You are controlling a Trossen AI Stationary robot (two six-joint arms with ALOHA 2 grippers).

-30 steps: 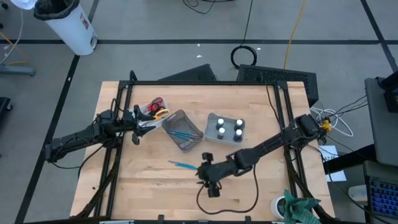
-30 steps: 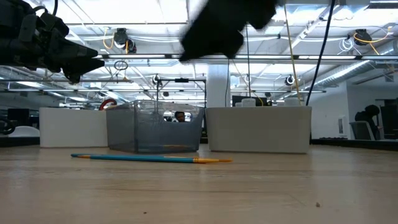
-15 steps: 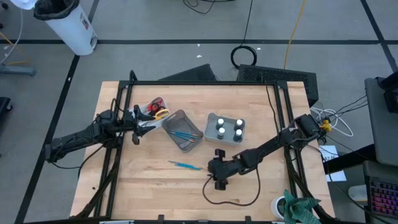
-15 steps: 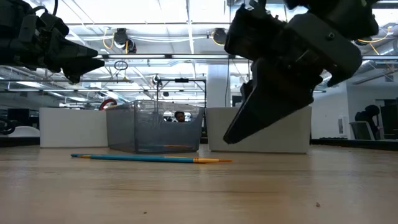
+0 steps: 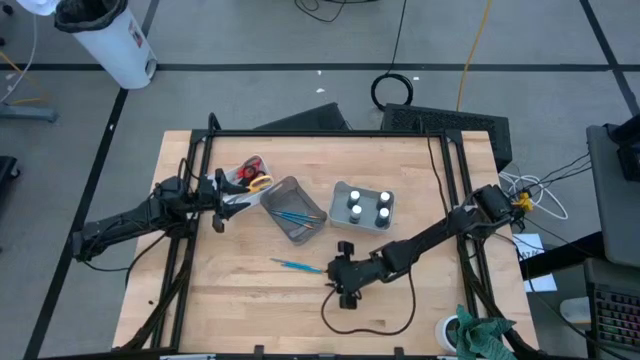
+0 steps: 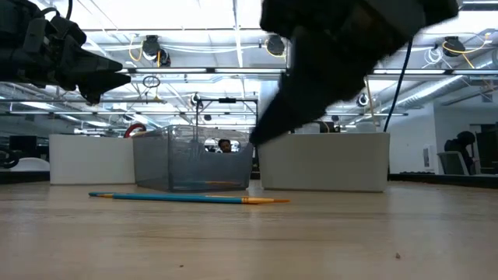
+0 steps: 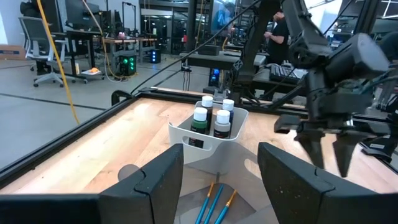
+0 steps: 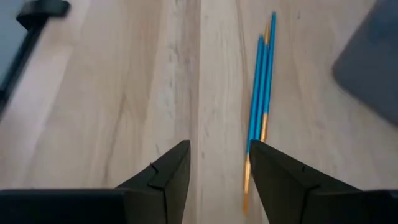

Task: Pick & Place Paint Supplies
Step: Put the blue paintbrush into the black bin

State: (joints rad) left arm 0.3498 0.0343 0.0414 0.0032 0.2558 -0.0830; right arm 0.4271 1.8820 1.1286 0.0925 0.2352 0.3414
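Observation:
Thin blue brushes with orange ends [image 8: 260, 106] lie close together, flat on the wooden table [image 5: 297, 266] [image 6: 187, 198]. My right gripper [image 8: 217, 171] [image 5: 332, 272] hovers open just above the table at their right end, slanting down and looking along them, touching nothing. More brushes [image 7: 214, 202] lie in the clear grey bin [image 5: 293, 209]. Dark bottles with white caps [image 7: 212, 118] stand in a white bin [image 5: 363, 207]. Scissors [image 5: 248, 175] lie in another white bin at the far left. There my left gripper [image 5: 218, 207] [image 7: 221, 180] waits, open and level.
A black frame [image 5: 330, 134] runs around the table's edges. A black cable [image 5: 365, 322] loops on the table near the front edge, below my right arm. Bare wood lies at the near left [image 5: 220, 300].
My right gripper has come down toward the table and tipped further downward, ending low beside the right end of the brushes. The brushes on the table have not moved.

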